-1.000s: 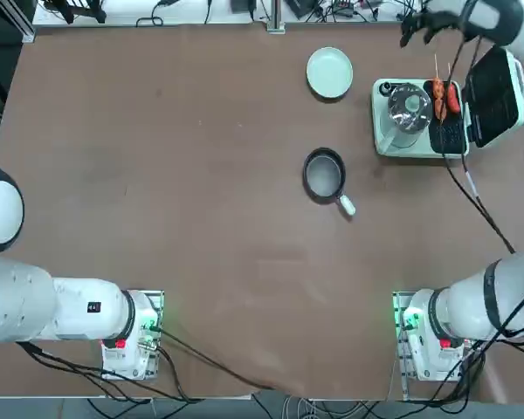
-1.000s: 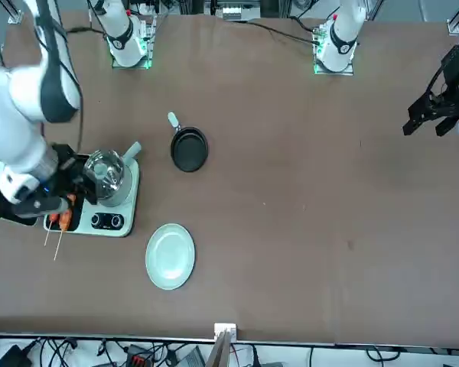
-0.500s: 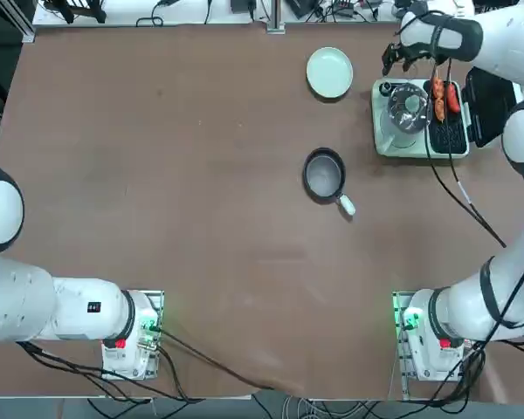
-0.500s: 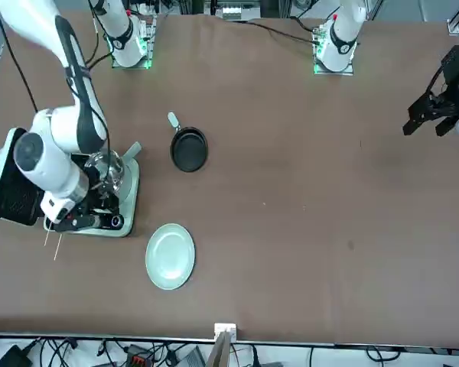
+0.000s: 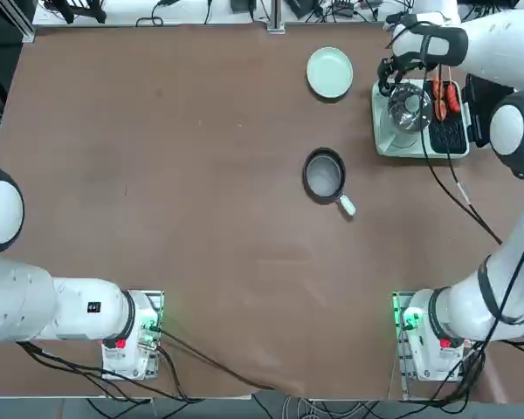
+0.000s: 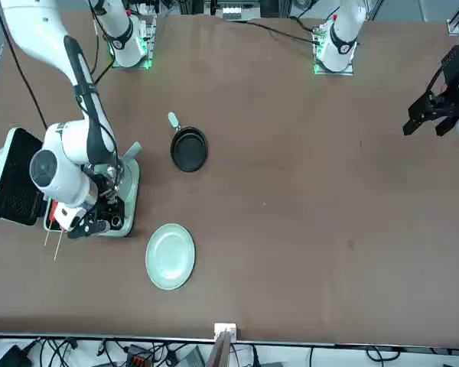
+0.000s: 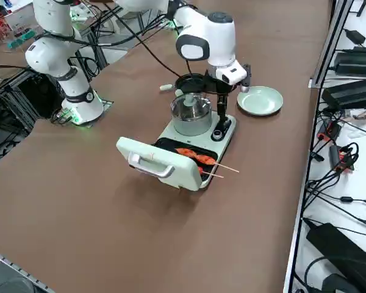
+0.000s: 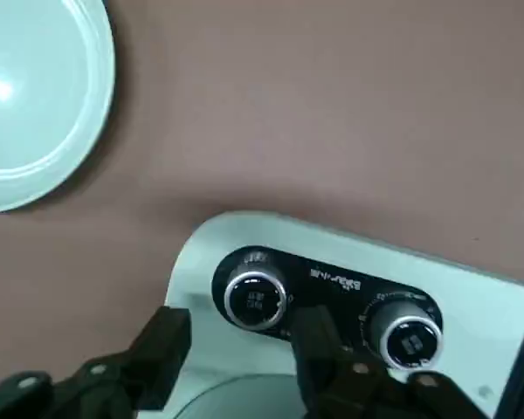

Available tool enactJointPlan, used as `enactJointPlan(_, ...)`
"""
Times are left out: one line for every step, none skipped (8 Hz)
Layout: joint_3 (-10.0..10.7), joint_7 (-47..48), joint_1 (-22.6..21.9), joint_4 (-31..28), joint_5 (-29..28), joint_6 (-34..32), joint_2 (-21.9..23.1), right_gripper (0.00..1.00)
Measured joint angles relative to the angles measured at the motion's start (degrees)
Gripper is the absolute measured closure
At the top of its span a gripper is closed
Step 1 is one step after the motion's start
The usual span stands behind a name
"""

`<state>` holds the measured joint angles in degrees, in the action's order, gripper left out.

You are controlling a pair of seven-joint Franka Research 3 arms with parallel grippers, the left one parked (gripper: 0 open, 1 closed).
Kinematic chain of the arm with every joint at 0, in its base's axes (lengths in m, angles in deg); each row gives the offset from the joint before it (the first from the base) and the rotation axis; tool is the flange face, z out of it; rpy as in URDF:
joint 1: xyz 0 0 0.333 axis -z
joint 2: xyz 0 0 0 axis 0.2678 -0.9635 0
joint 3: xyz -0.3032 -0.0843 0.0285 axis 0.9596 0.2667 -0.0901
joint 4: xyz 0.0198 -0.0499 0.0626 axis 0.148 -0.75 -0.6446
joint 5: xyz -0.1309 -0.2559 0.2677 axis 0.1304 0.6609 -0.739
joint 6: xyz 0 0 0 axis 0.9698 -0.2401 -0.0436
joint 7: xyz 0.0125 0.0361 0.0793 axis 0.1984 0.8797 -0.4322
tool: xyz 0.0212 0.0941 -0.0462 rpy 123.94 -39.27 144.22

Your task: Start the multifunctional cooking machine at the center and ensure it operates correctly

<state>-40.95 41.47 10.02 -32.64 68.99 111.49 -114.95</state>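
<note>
A: While the right gripper [image 8: 236,349] is being held low over the cooker [image 5: 419,118], where is the cooker being seen on the table [image 5: 175,175]?

B: It is being seen near the far right corner in the top view, well apart from the middle. Its lid [image 7: 161,162] is being kept swung open, and skewered sausages [image 7: 195,157] are being shown lying on the grill plate [image 7: 189,155]. The glass-lidded pot [image 7: 191,113] is being carried in the other half.

A: What is being shown at the gripper's tips?

B: In the wrist view two dials are being shown on the cooker's front strip. The fingers [image 8: 162,349] are being held apart on either side of the dial nearest the plate [image 8: 255,295], a visible gap being left on each side; nothing is being grasped. The second dial [image 8: 408,336] is being left just beside one finger, outside the pair.

A: How is the gripper being pointed?

B: It is being pointed downward in the side view, at the end of the cooker where the dials are being carried, just beside the pot.

A: What else is being seen nearby?

B: A pale green plate [image 5: 329,72] is being seen near the cooker's dial end, apart from it. A black pan [image 5: 324,173] with a white handle is being seen nearer the table's middle.
</note>
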Motion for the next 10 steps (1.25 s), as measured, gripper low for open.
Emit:
enactJointPlan(0.0, -0.2, 0.0, 0.6, 0.5, 0.0, -0.8, 0.3)
enactJointPlan(0.0, -0.2, 0.0, 1.0, 1.4, 0.0, -1.1, 0.29)
enactJointPlan(0.0, -0.3, 0.0, 1.1, 1.9, 0.0, -1.2, 0.3)
enactJointPlan(0.0, -0.3, 0.0, 1.2, 2.0, 0.1, -1.4, 0.31)
enactJointPlan(0.0, -0.3, 0.0, 1.4, 2.0, 0.4, -1.8, 0.32)
enactJointPlan(0.0, -0.3, 0.0, 1.4, 2.0, 0.6, -2.2, 0.33)
enactJointPlan(0.0, -0.3, 0.0, 1.5, 2.0, 0.8, -2.5, 0.35)
enactJointPlan(0.0, -0.3, 0.0, 1.5, 2.0, 0.9, -2.6, 0.36)
enactJointPlan(0.0, -0.3, 0.0, 1.5, 2.0, 0.9, -2.6, 0.39)
enactJointPlan(0.0, -0.3, 0.0, 1.6, 2.0, 0.9, -2.6, 0.43)
